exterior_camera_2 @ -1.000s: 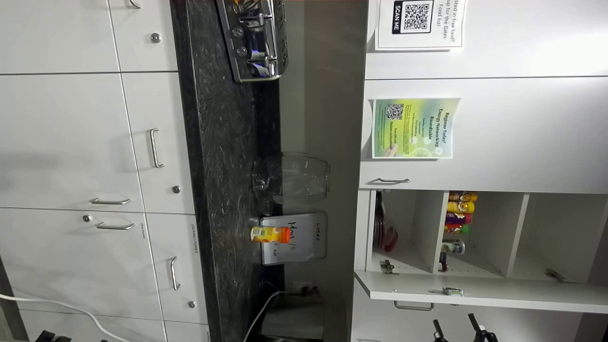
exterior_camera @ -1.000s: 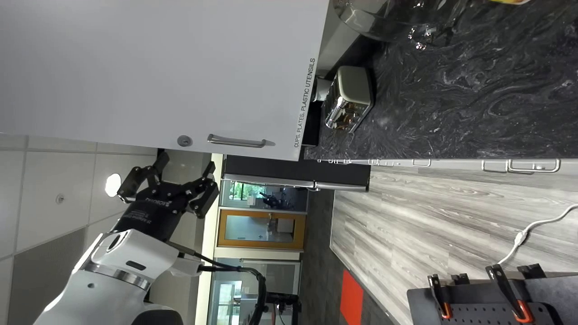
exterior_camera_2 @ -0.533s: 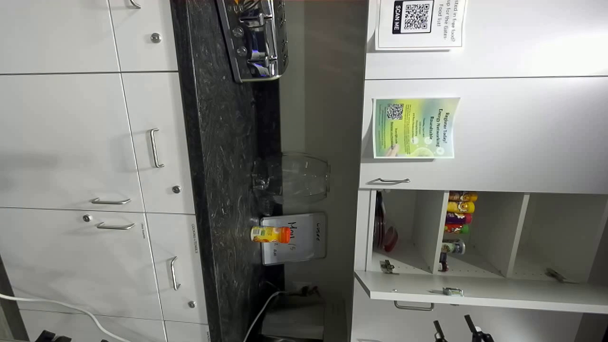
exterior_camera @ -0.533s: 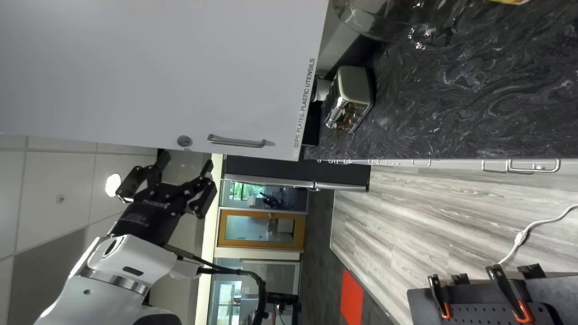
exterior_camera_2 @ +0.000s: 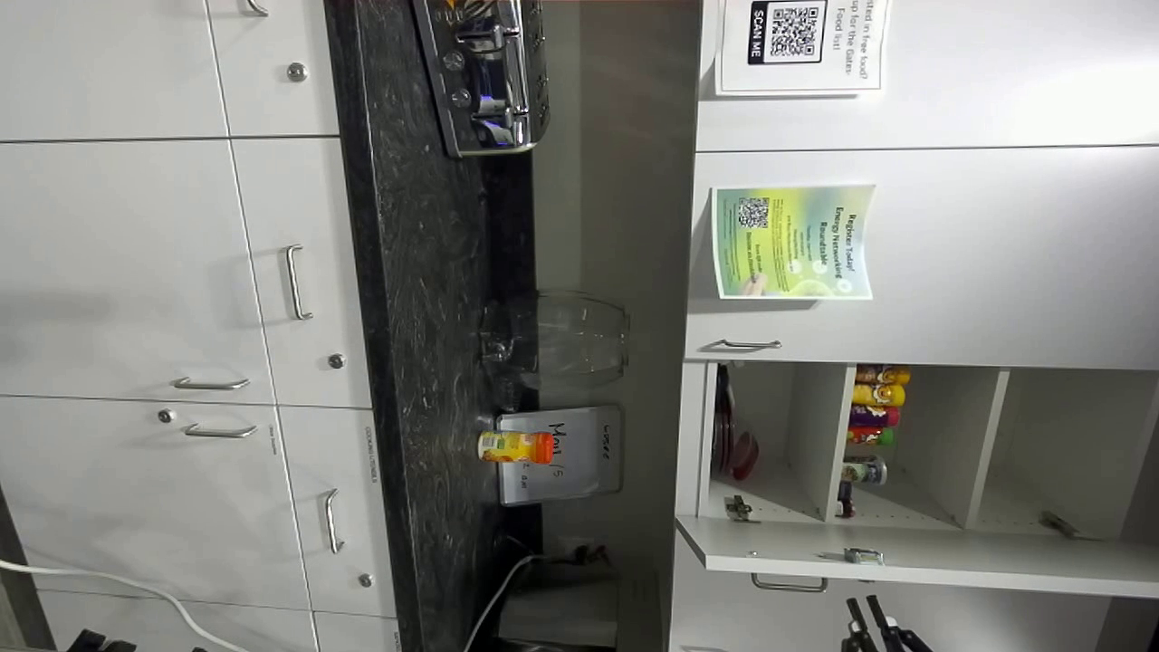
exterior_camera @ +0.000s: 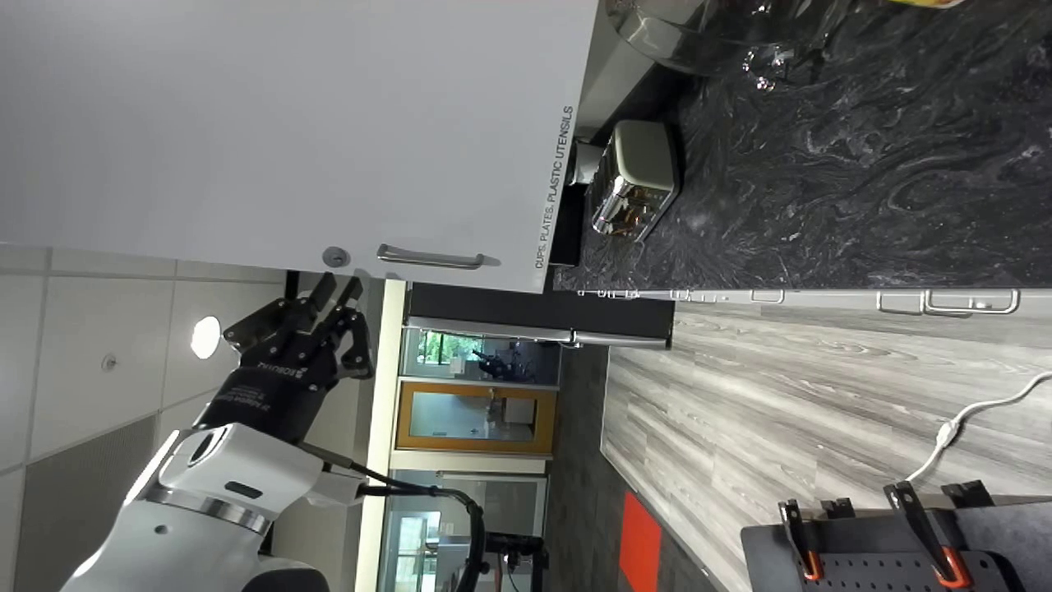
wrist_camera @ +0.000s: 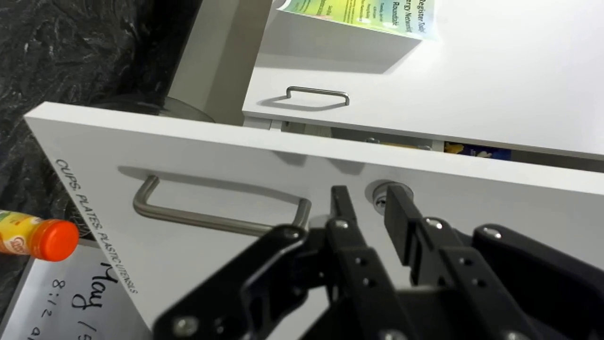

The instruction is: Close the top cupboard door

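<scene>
The claw [wrist_camera: 366, 193] now stands narrower, its tips a slim gap apart and gripping nothing, while the top cupboard door [exterior_camera: 279, 131] is unmoved, swung open with its outer face toward the claw. Likely this readies a push there; contact is unclear.

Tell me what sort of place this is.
Probably a shared kitchen or break room, perhaps at a workplace: a toaster stands on the dark countertop, the open cupboard door is labelled for cups, plates and plastic utensils, and a networking flyer hangs on the neighbouring door.
</scene>
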Motion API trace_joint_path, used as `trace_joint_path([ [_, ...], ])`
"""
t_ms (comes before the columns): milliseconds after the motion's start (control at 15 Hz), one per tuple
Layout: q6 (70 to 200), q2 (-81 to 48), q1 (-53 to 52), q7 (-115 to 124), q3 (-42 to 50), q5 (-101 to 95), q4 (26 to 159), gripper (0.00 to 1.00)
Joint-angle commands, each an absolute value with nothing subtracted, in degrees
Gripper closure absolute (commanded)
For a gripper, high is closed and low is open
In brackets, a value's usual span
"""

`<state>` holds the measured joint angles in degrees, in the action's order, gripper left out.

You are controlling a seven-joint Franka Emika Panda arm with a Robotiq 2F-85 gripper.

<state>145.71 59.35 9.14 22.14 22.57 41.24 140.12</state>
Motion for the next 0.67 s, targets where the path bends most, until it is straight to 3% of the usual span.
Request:
trace_joint_path([
  [0, 146.57, 57.35, 8.08, 18.88, 22.98, 45.24, 138.30, 1.00],
  [600, 147.69, 50.20, 5.24, 12.41, 22.23, 52.24, 134.56, 1.00],
])
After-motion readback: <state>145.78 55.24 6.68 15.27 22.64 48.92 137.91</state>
